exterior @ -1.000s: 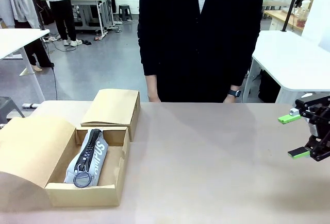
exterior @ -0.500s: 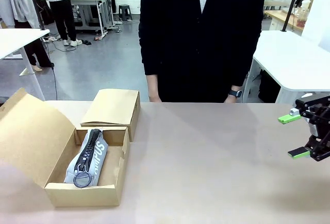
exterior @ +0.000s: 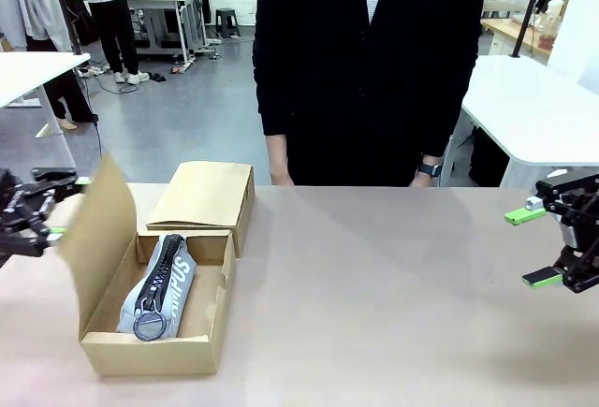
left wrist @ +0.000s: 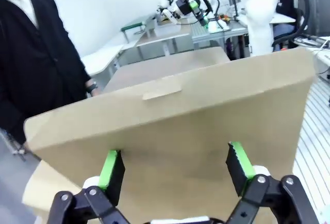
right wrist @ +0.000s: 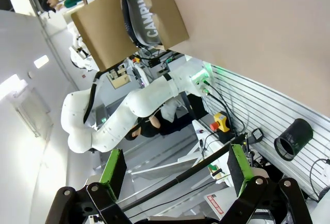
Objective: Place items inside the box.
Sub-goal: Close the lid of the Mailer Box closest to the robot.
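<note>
Box (exterior: 154,346): long shallow brown cardboard, sitting at the table's (exterior: 374,295) 8 o'clock in the front view; its wide flap lid (exterior: 98,239) is standing nearly upright along the box's 9 o'clock side; in the left wrist view the lid's outer face (left wrist: 170,126) is spreading broadly across, a strip of tape near its upper edge.

Grey zip pencil case (exterior: 159,285): lying lengthwise inside the box, black zip facing up, ring pull toward the 6 o'clock end, white lettering along its 3 o'clock side; in the right wrist view it is showing at 11 o'clock (right wrist: 147,15), inside the box (right wrist: 111,38).

Smaller cardboard box (exterior: 206,196): closed, sitting just beyond the larger box, at its 12 o'clock, touching or nearly touching it.

Left gripper (exterior: 42,206): hovering at the frame's 9 o'clock, right behind the lid; jaws are standing spread, nothing between them; in the left wrist view (left wrist: 175,165) the green pads are facing the lid's outer surface; contact cannot be told.

Right gripper (exterior: 535,246): hanging at the table's 3 o'clock edge, well apart from the box; jaws are standing wide, gripping nothing; likewise empty in the right wrist view (right wrist: 175,167).

Person (exterior: 365,70): standing at the table's 12 o'clock in dark clothing, a watch on one wrist.
</note>
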{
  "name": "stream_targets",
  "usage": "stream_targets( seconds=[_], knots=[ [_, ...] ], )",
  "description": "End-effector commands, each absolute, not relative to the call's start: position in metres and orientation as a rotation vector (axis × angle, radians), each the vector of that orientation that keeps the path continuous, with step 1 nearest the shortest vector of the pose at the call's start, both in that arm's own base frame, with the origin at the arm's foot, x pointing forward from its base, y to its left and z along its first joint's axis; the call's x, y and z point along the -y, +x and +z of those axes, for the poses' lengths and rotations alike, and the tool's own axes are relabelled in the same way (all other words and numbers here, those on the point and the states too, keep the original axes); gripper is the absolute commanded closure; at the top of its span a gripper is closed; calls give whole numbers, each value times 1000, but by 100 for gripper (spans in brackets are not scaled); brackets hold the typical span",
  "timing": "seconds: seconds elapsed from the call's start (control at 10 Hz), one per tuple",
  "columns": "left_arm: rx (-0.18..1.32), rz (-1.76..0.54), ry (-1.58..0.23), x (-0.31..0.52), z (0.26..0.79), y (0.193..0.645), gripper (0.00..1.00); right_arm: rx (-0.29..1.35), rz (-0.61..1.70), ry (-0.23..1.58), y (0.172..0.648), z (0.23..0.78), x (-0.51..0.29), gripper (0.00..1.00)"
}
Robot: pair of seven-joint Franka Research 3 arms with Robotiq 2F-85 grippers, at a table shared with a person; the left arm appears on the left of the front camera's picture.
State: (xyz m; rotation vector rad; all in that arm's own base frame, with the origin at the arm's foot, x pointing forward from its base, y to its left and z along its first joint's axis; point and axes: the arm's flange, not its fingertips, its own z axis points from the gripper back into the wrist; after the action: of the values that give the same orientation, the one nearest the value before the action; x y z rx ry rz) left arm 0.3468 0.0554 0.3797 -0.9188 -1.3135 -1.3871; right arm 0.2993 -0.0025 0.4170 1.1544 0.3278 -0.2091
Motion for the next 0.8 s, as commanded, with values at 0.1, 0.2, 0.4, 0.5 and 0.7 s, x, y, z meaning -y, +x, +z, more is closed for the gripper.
stream_targets(
  seconds=[0.1,0.2,0.4,0.5,0.7],
  knots=[
    [1272,-1424,-955,25,335,308,0,-319,-205,1172,301,419,1,0],
    [1214,-1459,-974,37,326,306,0,-319,-205,1172,301,419,1,0],
    [1137,-1511,-940,53,309,299,0,-319,-205,1172,301,419,1,0],
    [1100,-1533,-930,59,305,295,0,-319,-205,1172,301,419,1,0],
    [1032,-1592,-876,70,296,288,0,-319,-205,1172,301,419,1,0]
  ],
)
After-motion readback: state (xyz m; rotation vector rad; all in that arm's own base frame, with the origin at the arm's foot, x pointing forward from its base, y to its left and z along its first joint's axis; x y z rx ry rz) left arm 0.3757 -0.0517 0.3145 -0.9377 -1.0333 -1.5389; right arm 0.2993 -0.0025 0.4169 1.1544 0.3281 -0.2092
